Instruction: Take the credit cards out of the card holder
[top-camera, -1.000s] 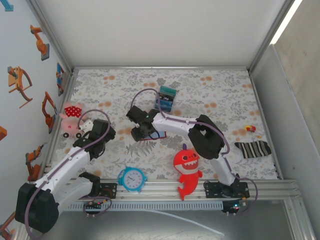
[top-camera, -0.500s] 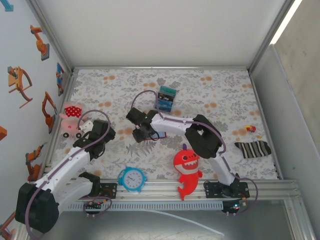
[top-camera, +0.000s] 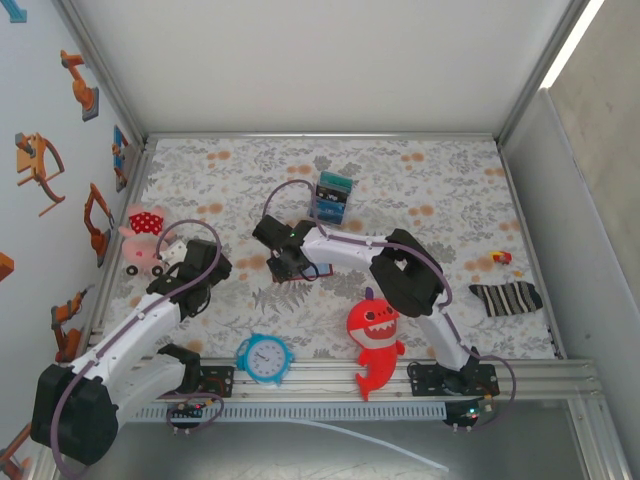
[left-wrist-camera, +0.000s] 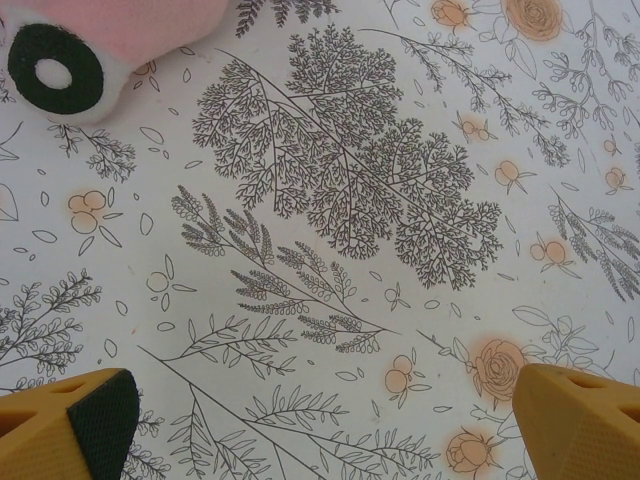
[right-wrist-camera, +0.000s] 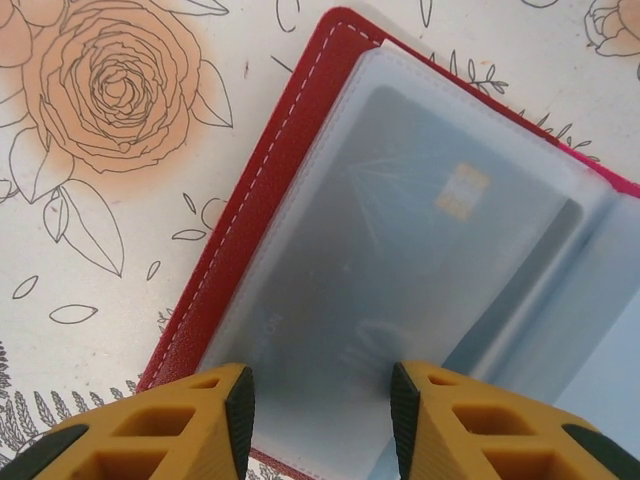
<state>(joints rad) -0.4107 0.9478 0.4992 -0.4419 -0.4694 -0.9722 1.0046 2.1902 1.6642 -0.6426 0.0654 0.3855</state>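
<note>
Right arm's elbow sits a touch further left than a sec ago, wrist drawn in tighter over the card holder (right-wrist-camera: 262, 200); left arm hasn't budged. Top view: floral-cloth table (top-camera: 440, 190), holder lying left of table centre, mostly hidden under the right gripper (top-camera: 285, 262). Wrist view: holder open flat, dark red stitched cover w/ a cloudy clear sleeve inside, one grey credit card (right-wrist-camera: 400, 250) w/ gold chip tucked in it. Yellow fingers (right-wrist-camera: 180, 420) part-spread, standing either side of the sleeve's near end, nothing pinched between them yet. Left gripper (left-wrist-camera: 320, 430) hovers over bare cloth nr the table's left edge, jaws spread wide, empty; pink plush toy (left-wrist-camera: 120, 20) at that view's top corner. Teal & dark blue stack (top-camera: 334, 195) nr the far edge, middle: prob cards already out. Also red shark toy (top-camera: 375, 335) and blue clock (top-camera: 265, 357) at the near edge, striped sock (top-camera: 505, 297) nr the right edge.

Handling, my read: card is light, stiff, slick; sleeve is soft and clingy, so the card likely slides out only through the pocket mouth. Holder is light too and may lift or skid w/ the card unless pinned. Best hold: card's exposed edge at the pocket opening, thin pinch; which side the pocket opens I can't tell
</note>
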